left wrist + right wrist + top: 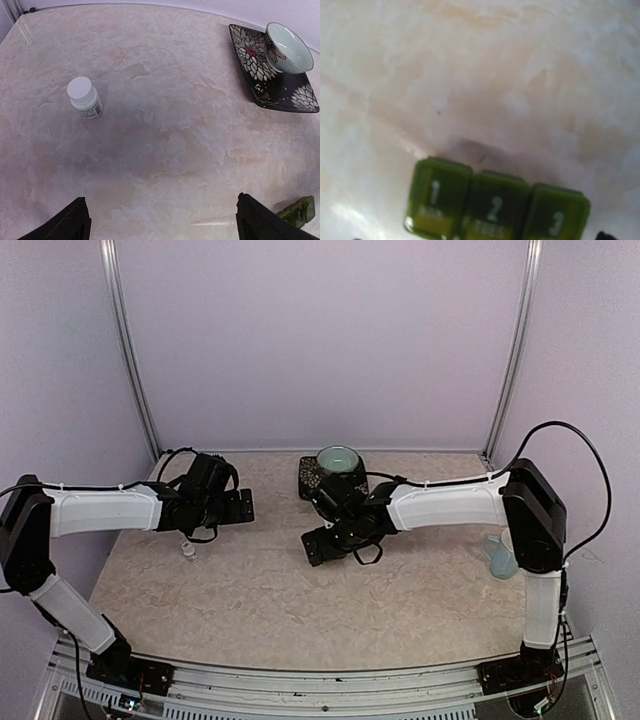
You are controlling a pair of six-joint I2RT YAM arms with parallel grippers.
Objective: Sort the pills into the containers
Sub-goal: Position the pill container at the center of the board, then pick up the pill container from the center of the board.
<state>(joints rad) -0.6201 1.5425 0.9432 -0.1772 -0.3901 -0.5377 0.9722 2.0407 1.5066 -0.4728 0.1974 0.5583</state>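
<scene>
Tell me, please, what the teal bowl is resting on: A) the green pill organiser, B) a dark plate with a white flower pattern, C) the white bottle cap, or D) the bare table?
B: in the left wrist view the teal bowl sits on the dark flower-patterned plate, well apart from the white-capped bottle.

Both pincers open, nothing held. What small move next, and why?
Probably lower the left pincer toward the white pill bottle, which stands upright and capped, well apart from its open fingers. The pills are likely inside it, and the green containers all look shut.
</scene>
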